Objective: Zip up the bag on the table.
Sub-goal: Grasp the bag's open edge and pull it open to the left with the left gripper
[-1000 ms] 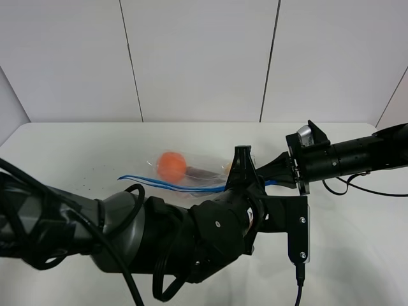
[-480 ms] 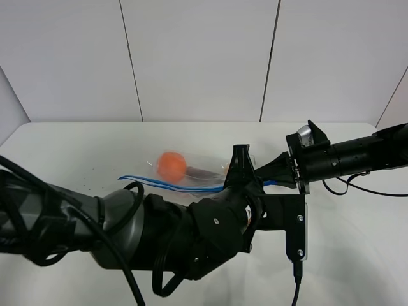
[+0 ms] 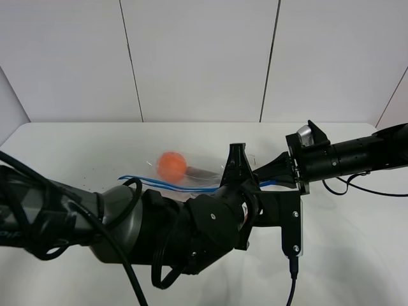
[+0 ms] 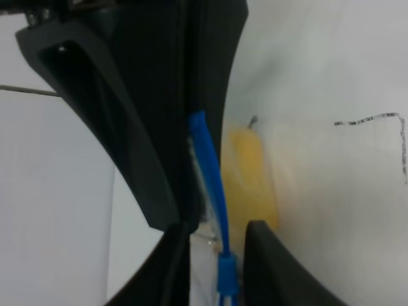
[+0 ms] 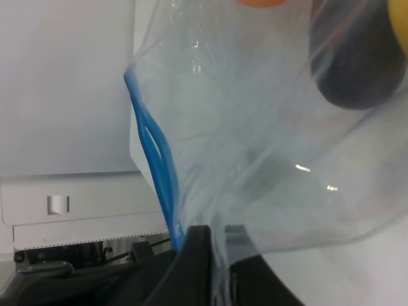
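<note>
Exterior high: zip bag (image 3: 194, 173) seen mid-table (image 3: 76, 150), orange (image 3: 171, 165) inside; right end flanked by left gripper (image 3: 236, 153) and right gripper (image 3: 260, 172).
Left wrist: blue zip strip (image 4: 207, 169) pinched between closed jaws.
Right wrist: bag edge clamped by near-closed jaws.

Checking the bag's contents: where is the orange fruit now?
In the high view, the orange fruit sits left of centre inside the bag, to the left of the left hand.
</note>
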Robot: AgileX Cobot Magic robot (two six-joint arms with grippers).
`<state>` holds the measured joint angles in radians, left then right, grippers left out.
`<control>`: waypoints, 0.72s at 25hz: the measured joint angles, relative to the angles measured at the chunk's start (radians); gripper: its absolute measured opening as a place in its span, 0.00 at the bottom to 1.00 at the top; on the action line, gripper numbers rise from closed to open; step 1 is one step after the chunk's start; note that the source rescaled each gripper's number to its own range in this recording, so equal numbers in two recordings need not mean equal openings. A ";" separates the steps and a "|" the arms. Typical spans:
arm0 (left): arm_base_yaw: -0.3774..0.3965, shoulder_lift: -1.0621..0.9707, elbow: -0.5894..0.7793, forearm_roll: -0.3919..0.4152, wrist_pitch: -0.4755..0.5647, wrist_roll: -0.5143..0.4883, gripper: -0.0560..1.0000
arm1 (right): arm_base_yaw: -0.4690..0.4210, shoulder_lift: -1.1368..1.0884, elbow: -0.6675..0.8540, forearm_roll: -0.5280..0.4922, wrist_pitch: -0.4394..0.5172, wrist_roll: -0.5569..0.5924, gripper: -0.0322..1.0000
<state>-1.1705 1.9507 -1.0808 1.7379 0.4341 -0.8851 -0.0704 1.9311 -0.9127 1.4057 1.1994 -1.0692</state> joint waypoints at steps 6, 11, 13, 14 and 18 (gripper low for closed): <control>0.000 0.000 0.000 0.000 0.000 0.000 0.07 | 0.000 0.000 0.000 0.000 0.000 0.000 0.03; 0.000 0.000 0.000 0.000 0.000 0.000 0.05 | 0.000 0.000 0.000 0.002 0.000 0.000 0.03; 0.000 0.000 0.000 0.000 0.000 0.000 0.05 | 0.000 0.000 0.000 0.002 0.000 0.000 0.03; 0.000 0.000 0.000 0.000 0.000 0.000 0.05 | 0.000 0.000 0.000 0.002 0.000 0.000 0.03; 0.000 0.000 0.000 -0.033 0.007 0.075 0.05 | 0.000 0.000 0.000 0.002 0.000 0.000 0.03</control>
<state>-1.1705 1.9507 -1.0808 1.7047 0.4414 -0.8096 -0.0704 1.9311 -0.9127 1.4082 1.1994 -1.0692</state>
